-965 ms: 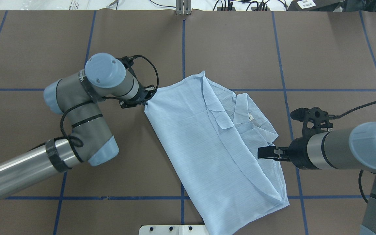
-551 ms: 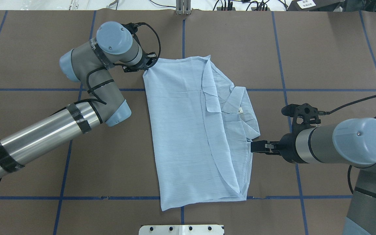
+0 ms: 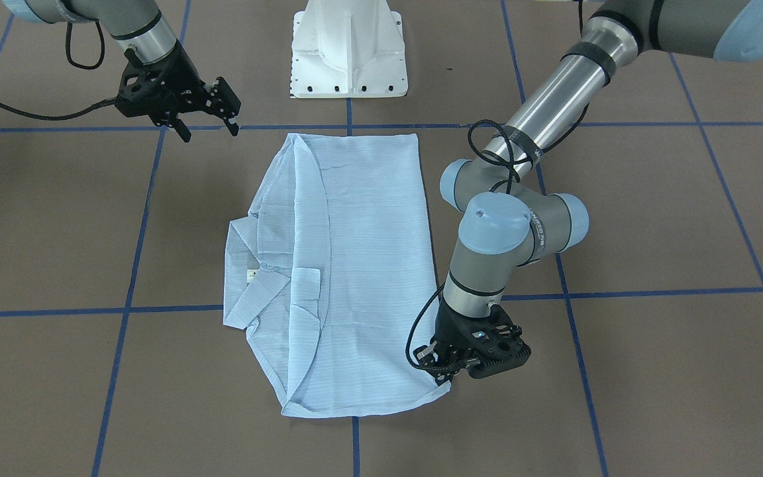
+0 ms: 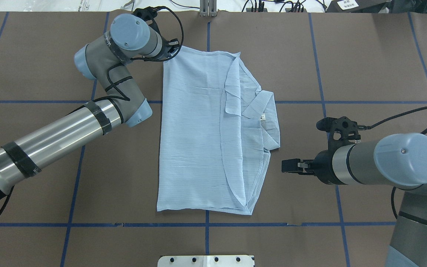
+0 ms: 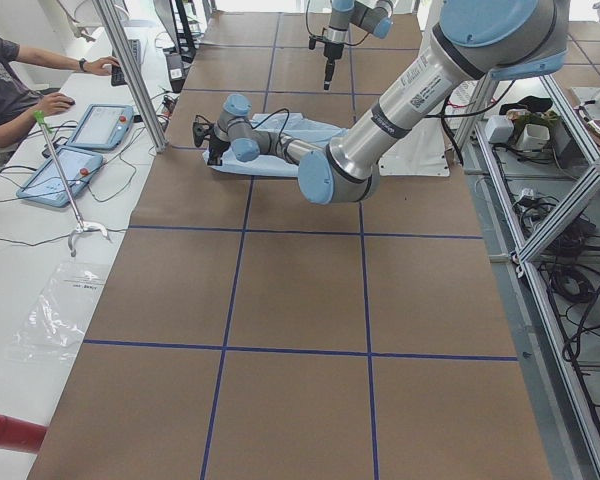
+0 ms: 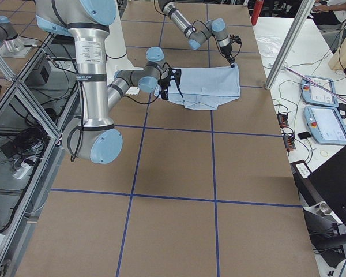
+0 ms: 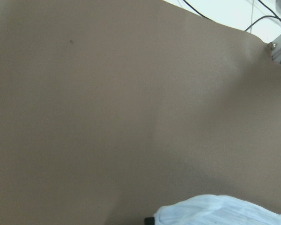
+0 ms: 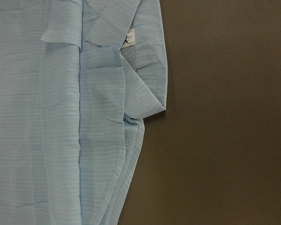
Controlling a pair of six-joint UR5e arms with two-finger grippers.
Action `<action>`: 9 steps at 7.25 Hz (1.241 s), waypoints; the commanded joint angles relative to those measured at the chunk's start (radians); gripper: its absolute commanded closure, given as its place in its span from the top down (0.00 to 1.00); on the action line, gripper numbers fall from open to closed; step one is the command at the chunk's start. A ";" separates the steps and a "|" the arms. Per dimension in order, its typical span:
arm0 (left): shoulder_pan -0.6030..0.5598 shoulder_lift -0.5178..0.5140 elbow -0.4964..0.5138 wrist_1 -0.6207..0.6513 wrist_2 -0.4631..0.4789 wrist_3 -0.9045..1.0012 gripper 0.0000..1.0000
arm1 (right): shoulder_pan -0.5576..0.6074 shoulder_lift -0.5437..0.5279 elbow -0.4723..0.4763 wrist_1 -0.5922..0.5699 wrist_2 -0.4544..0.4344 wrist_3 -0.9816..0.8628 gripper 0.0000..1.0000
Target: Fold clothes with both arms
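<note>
The pale blue shirt [image 4: 195,141] lies flat on the brown table, folded into a long rectangle, with its collar [image 4: 263,105] and white label [image 8: 130,37] on the right side. My left gripper [image 4: 171,52] is at the shirt's far left corner and shut on it. That same corner shows under the left gripper [image 3: 444,377] in the front-facing view, and bunched cloth [image 7: 220,211] shows in the bottom right corner of the left wrist view. My right gripper [image 3: 208,127] hangs open to the right of the shirt, a short gap from its edge and holding nothing. The right wrist view looks down on the collar side.
The white pedestal base [image 3: 348,50] stands at the table's near edge, just in front of the shirt. Blue tape lines [image 4: 324,102] divide the brown table into squares. A person [image 5: 10,70] sits at tablets [image 5: 75,150] beyond the far edge, beside a metal post [image 5: 130,70].
My left gripper has dragged the shirt's corner further from the base, and the shirt has swung straight. The right gripper, earlier at the shirt's right edge, now stands apart from it.
</note>
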 commanded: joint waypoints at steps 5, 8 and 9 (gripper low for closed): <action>-0.041 0.059 -0.084 0.081 -0.066 0.234 1.00 | -0.030 0.118 -0.085 -0.014 -0.005 -0.001 1.00; -0.041 0.312 -0.533 0.235 -0.180 0.248 1.00 | -0.139 0.284 -0.203 -0.110 -0.165 -0.013 1.00; -0.036 0.361 -0.627 0.262 -0.208 0.248 1.00 | -0.156 0.379 -0.230 -0.236 -0.188 -0.016 1.00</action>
